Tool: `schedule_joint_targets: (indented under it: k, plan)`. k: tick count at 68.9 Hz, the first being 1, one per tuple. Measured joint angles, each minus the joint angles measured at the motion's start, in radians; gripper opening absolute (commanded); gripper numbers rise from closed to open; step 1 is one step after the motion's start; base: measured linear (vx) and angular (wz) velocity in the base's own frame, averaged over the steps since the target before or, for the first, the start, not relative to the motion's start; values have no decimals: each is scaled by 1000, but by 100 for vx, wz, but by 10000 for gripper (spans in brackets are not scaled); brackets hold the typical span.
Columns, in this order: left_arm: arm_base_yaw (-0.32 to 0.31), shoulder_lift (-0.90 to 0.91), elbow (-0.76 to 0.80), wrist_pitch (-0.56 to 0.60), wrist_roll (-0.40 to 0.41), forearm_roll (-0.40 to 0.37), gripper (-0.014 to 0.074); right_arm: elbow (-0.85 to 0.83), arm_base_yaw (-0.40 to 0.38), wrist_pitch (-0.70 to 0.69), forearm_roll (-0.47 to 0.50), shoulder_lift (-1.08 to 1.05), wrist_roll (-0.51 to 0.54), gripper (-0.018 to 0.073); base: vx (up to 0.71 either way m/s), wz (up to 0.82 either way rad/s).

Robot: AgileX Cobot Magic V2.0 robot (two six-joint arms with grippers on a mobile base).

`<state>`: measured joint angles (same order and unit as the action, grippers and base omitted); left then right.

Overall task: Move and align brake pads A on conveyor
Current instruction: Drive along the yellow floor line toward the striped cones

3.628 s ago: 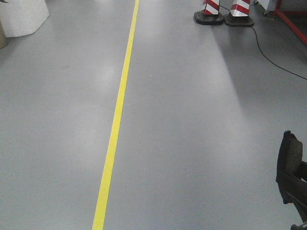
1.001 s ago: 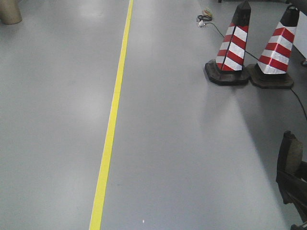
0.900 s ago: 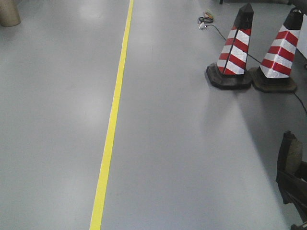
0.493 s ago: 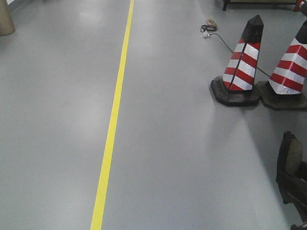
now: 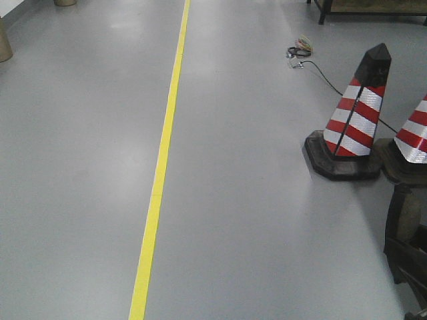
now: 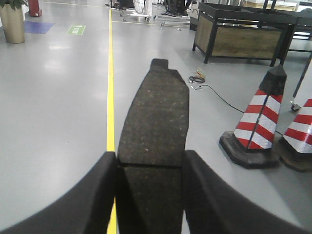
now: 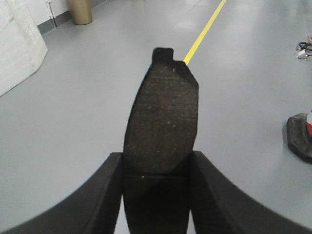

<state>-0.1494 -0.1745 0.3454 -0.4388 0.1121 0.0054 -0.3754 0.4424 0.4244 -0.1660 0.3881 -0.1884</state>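
Each wrist view shows a dark grey, speckled, slightly curved brake pad standing up the centre of the frame, a small tab at its top end: the left gripper (image 6: 150, 195) clamps one brake pad (image 6: 155, 122), the right gripper (image 7: 156, 195) another pad (image 7: 163, 119), above grey floor (image 5: 253, 200).

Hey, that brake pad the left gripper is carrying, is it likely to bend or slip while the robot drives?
Probably not. The brake pad stands upright in the left gripper without sagging, so it looks stiff. Its grainy, matte face likely grips well. With only its middle clamped, a bump might pivot it.
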Motion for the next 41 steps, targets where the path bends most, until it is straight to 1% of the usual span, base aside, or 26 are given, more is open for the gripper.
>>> schedule_joint_targets:
  k: [41]
  plan:
    - [0,0,0,0,0,0,99,0,0,0,0,0,0,55,48,0]
